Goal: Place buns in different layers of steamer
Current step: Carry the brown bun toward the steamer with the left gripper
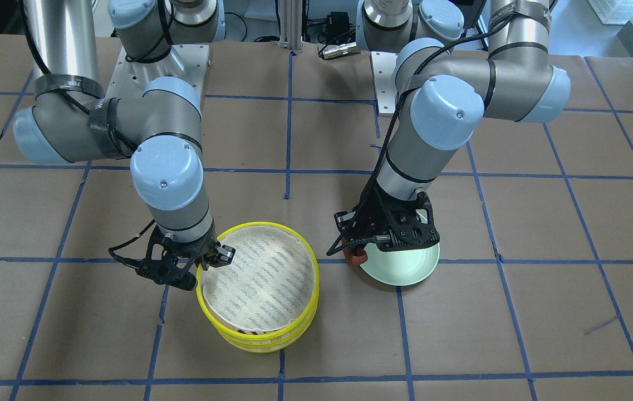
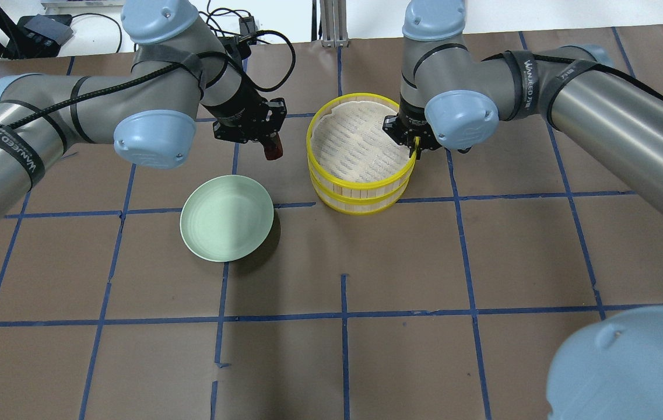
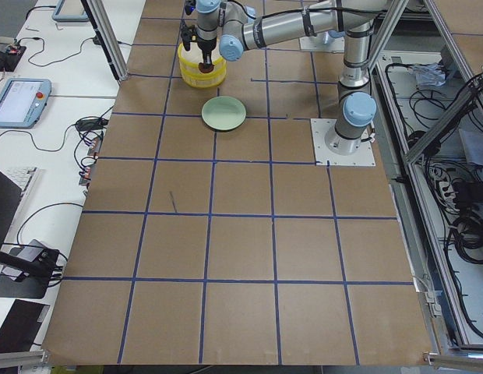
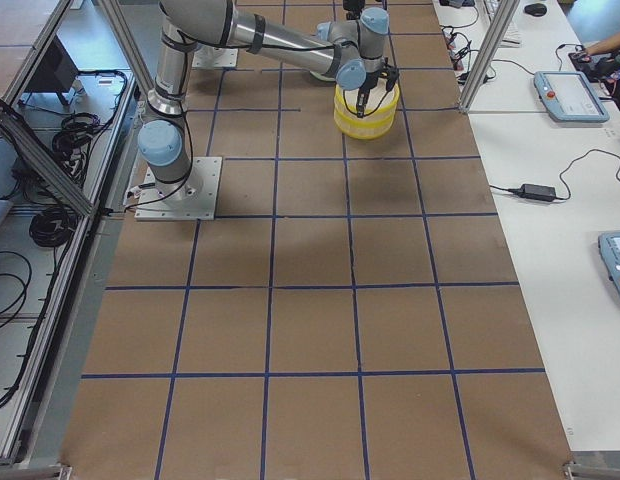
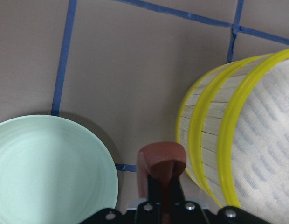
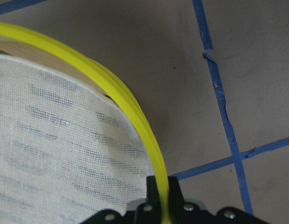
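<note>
Two steamer layers stand stacked in the upper middle of the overhead view, with one bun, one plate and two arms in sight. The top layer (image 2: 366, 183) has a bright yellow rim, a pale slatted wall and a whitish liner with grey-blue stripes, and nothing lies on that liner. The lower layer (image 2: 360, 206) shows only its yellow rim and a strip of wall beneath. The reddish-brown bun (image 2: 273, 153) is small, smooth and oval. It hangs pinched between the jaws of the left gripper (image 2: 270, 144), just left of the stack and above the pale green plate (image 2: 226, 217), which sits left of centre on the brown table (image 2: 483, 262) taped with blue lines. In the left wrist view the bun is over bare table between the plate's edge and the steamer wall.

The left arm enters from the left edge, bends at the elbow and points its wrist downward. The right arm comes in from the right edge and reaches to the stack's right side, where the right gripper (image 2: 414, 149) points down with its jaws closed on the top layer's yellow rim.
</note>
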